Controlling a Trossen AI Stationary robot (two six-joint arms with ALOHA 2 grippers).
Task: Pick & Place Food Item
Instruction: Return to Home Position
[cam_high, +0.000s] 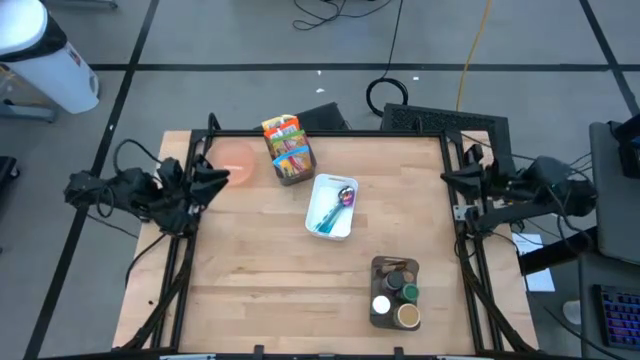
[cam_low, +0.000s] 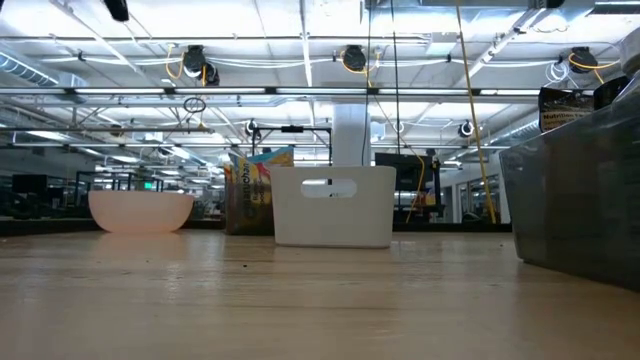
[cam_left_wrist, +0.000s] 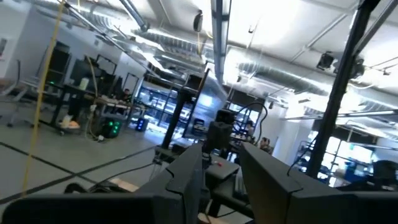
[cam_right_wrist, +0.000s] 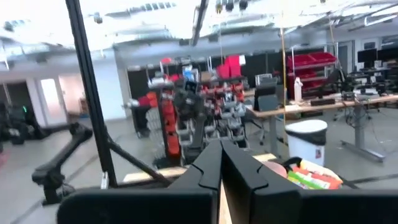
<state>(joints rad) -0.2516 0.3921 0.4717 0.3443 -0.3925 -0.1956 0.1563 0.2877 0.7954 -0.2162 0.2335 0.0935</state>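
Observation:
A white bin (cam_high: 332, 207) stands mid-table, and inside it lies a spoon-like utensil with a shiny purple head and a teal (cam_high: 325, 218) handle. The bin also faces me in the low view (cam_low: 333, 205). A pink bowl (cam_high: 237, 160) sits at the far left beside a dark basket of colourful snack packets (cam_high: 287, 150). My left gripper (cam_high: 218, 175) is drawn back over the table's left edge, open with nothing between its fingers (cam_left_wrist: 222, 180). My right gripper (cam_high: 447, 178) is drawn back over the right edge, shut and empty (cam_right_wrist: 221, 168). Both are far from the bin.
A dark rack of small jars (cam_high: 394, 292) stands near the front right and looms at the right of the low view (cam_low: 580, 190). The bowl (cam_low: 141, 210) and snack packets (cam_low: 250, 190) stand at the far left. Bare wood lies in front of the bin.

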